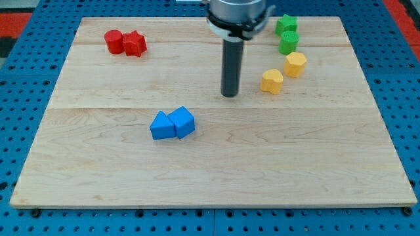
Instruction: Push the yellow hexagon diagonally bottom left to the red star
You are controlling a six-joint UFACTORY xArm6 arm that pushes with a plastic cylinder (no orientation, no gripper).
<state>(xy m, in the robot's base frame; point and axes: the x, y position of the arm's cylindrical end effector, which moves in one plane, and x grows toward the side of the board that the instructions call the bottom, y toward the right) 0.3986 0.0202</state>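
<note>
Two yellow blocks sit at the view's right. The upper one looks like the yellow hexagon. The lower one has a notched shape I cannot make out. The red star lies at the view's top left, touching a red cylinder on its left. My tip rests on the board near the middle, a short way to the left of the lower yellow block and touching no block. The red star is far to the tip's upper left.
A green star and a green cylinder sit just above the yellow blocks. Two blue blocks, one triangular and one a cube, touch each other below and to the left of the tip. The wooden board ends at blue pegboard.
</note>
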